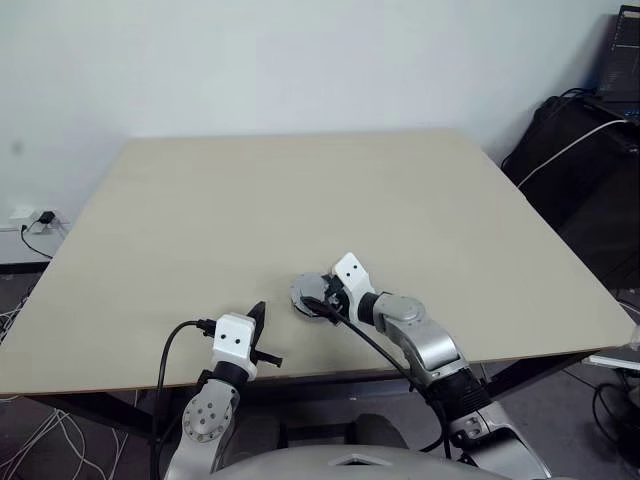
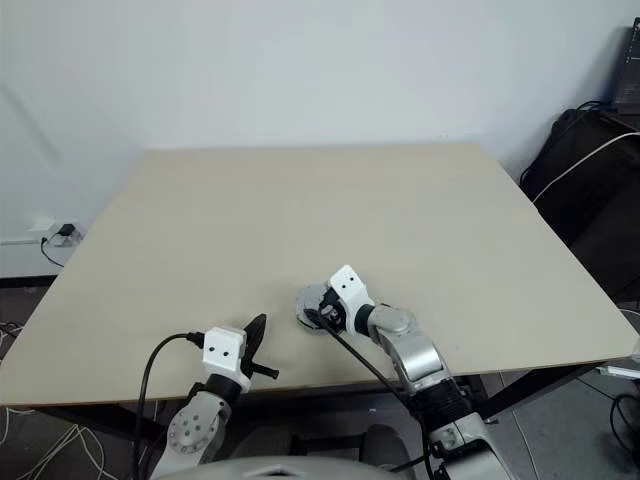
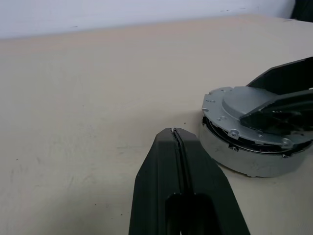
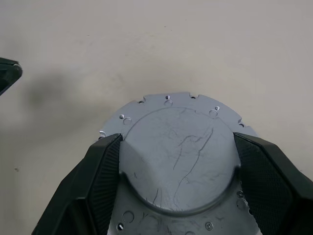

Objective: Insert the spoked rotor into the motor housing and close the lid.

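Observation:
The round silver-grey lid [image 4: 168, 105] lies smooth face up on the motor housing [image 3: 244, 159], close to the table's front edge. A dark gap shows between the two in the left wrist view, and the lid looks slightly tilted. My right gripper [image 4: 177, 139] holds the lid, one black finger on each side of its raised centre. My left gripper [image 3: 175, 133] is shut and empty, resting low over the table a little to the left of the housing. In the head views it sits at the front edge [image 1: 257, 315]. The spoked rotor is hidden.
The beige table [image 1: 300, 190] stretches bare away from the parts. A black bag with a white cable [image 1: 580, 150] stands off the table's right side. A wall socket with plugs [image 1: 35, 218] is at the left. The front edge runs just under both grippers.

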Motion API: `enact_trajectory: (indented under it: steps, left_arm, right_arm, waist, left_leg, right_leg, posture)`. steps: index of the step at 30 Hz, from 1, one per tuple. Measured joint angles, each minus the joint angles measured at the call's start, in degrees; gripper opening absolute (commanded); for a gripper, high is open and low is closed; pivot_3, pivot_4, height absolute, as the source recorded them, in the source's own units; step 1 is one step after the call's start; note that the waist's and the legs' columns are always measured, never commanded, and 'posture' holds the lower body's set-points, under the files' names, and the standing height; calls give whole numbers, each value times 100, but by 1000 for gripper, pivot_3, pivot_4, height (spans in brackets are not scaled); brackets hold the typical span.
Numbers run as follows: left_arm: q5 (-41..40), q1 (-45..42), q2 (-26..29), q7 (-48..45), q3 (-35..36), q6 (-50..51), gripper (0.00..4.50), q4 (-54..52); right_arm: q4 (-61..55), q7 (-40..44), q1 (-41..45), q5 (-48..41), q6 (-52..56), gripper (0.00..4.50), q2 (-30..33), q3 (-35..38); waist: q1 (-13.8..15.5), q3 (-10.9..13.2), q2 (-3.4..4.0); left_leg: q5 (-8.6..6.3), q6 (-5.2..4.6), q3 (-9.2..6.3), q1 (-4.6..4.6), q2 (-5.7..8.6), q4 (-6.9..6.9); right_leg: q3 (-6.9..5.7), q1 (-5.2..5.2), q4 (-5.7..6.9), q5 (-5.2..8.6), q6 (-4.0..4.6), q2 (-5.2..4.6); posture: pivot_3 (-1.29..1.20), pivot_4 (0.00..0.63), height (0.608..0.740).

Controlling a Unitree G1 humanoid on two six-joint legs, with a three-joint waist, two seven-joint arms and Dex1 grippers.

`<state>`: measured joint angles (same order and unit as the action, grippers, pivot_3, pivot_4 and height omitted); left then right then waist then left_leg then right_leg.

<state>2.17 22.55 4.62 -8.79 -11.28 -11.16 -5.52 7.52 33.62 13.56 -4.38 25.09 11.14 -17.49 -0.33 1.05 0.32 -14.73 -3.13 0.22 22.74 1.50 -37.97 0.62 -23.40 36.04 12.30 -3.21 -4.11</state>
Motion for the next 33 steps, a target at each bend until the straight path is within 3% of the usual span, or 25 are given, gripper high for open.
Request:
enact_trajectory:
  steps: [33]
  left_arm:
    - [0,-7,-19,7,-4,55,0,0]
  right_arm:
    - [137,205,451,343,440,3213,189,-373]
  waist:
    - [-10,-25,9]
  left_leg:
    - [-8,14,0,-11,-1,-7]
  right_leg:
    - [0,10,6,5,-14,0]
  posture:
    - [0,0,740]
